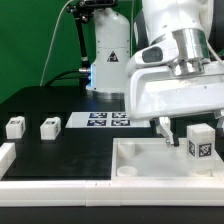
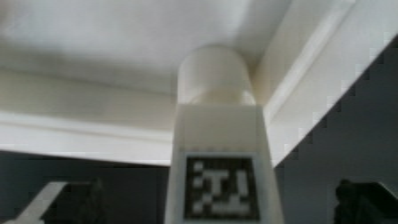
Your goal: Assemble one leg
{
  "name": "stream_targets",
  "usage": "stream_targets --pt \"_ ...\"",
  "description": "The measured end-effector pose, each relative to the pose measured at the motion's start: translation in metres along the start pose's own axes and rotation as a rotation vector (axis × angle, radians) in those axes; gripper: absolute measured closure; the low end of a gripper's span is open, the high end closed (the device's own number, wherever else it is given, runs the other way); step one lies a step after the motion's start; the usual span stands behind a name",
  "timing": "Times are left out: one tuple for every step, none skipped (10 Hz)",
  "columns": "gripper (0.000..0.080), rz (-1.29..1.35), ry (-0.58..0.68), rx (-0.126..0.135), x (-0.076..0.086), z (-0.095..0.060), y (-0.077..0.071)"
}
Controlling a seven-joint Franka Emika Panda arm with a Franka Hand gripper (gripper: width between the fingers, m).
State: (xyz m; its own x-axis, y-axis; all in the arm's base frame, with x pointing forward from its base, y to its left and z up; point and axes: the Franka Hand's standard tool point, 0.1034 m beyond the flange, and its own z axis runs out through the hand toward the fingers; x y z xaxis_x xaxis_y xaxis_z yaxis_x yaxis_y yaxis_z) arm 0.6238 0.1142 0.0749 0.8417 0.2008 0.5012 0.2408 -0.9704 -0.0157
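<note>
End effector spread wide with nothing pinched, tagged leg stood upright between its fingers in large white square piece, three legs left on black worktop

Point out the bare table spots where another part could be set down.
Free: the black table behind the two loose legs on the left, and the patch in front of them. Crowded: the exterior view's right, where the open tool hangs over the tabletop piece beside a standing leg.
</note>
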Motion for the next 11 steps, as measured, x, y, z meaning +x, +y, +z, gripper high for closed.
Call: stream_targets --pt "0.015 0.001 -0.003 -0.001 0.004 -0.004 0.003" --pt "0.015 0.003 -0.016 0.0 0.007 -0.009 0.007" --pt "0.015 0.005 -0.026 0.002 0.011 -0.012 0.01" --pt "0.015 0.004 -0.049 0.01 0.009 -0.011 0.007" --pt "0.015 0.004 -0.049 0.009 0.009 -0.011 0.007" --pt "0.015 0.007 -0.097 0.023 0.004 -0.01 0.004" --pt "0.015 0.015 -0.204 0.053 0.002 -0.01 -0.002" --pt "0.015 0.018 -0.254 0.064 0.005 -0.009 0.0" --pt "0.015 0.018 -0.352 0.086 0.004 -0.009 0.0" --pt "0.015 0.013 -0.422 0.1 0.012 -0.01 0.002" --pt "0.015 0.022 -0.42 0.096 0.023 -0.009 0.005"
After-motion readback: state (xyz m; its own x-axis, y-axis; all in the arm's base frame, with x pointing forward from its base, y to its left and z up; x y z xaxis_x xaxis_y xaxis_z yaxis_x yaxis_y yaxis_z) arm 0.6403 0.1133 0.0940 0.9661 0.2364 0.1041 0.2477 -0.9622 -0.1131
